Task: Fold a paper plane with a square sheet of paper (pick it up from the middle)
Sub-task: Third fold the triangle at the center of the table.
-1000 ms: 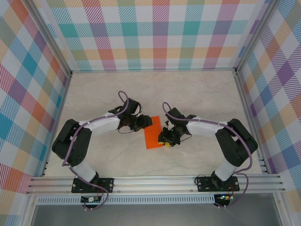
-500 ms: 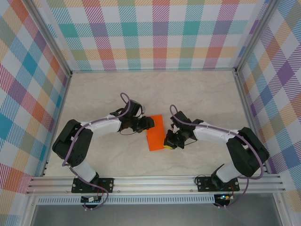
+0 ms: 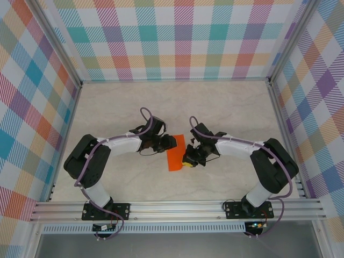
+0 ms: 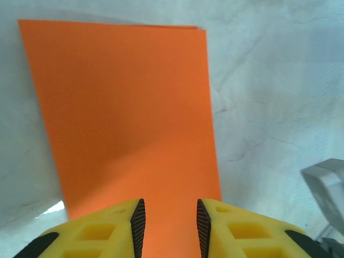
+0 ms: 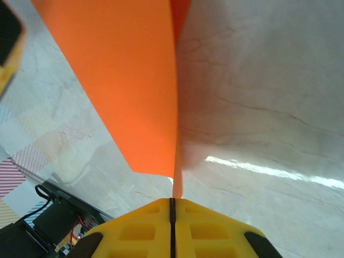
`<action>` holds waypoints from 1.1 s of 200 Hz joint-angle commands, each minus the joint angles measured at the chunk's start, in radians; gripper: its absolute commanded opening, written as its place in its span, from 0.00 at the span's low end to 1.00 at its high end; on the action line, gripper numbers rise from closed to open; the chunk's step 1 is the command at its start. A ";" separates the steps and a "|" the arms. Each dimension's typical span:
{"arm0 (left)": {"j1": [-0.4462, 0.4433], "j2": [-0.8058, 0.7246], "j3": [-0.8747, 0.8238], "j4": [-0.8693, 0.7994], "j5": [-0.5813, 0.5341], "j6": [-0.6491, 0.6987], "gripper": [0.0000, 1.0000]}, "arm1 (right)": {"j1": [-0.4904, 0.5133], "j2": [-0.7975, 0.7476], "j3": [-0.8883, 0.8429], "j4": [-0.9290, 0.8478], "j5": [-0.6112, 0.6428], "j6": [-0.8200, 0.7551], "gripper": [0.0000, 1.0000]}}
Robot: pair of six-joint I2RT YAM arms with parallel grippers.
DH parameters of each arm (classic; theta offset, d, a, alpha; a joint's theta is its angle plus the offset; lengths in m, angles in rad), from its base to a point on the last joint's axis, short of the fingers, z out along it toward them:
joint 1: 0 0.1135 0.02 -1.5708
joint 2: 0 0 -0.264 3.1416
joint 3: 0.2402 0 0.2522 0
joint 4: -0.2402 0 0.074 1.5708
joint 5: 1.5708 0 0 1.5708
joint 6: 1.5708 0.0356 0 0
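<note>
Top external view has the square sheet of paper [image 3: 175, 153] near the middle of the surface [image 3: 231, 107], between the two arms. Its outline is a narrow rectangle, so I judge that the first fold in half is already made and the step in hand is the next fold or re-gripping.

The right hand [image 3: 188, 161] sits at the near right edge of the paper. In the right wrist view its jaws are pressed together, and a thin orange edge runs straight into the seam between them, so it is pinching the paper. From there the sheet rises tilted, away from the surface.

The left hand [image 3: 170, 143] reaches in from the left at the far part of the sheet. In the left wrist view its fingers [image 4: 138, 223] stand a narrow gap apart, with flat orange paper showing between them. It grips nothing that I can see.

Both arms are bent low over the surface and point inward toward each other. I think the next move needs the left hand to steady the sheet while the right hand carries its edge, slowly, because thin paper can slip or crumple.
</note>
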 commanded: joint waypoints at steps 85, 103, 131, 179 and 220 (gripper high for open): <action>-0.017 0.062 -0.039 0.002 -0.040 0.028 0.29 | 0.003 0.106 0.079 0.112 -0.071 -0.057 0.09; -0.017 0.045 -0.038 0.002 -0.035 0.037 0.29 | 0.003 0.108 0.076 0.153 -0.060 -0.063 0.09; -0.017 -0.004 -0.020 0.000 -0.048 0.046 0.30 | 0.003 0.131 0.077 0.174 -0.048 -0.061 0.10; -0.010 -0.030 -0.017 0.003 -0.175 0.046 0.30 | 0.004 0.165 0.080 0.182 -0.026 -0.077 0.09; -0.007 0.040 -0.004 0.015 -0.159 0.042 0.28 | 0.004 0.175 0.082 0.221 -0.015 -0.071 0.09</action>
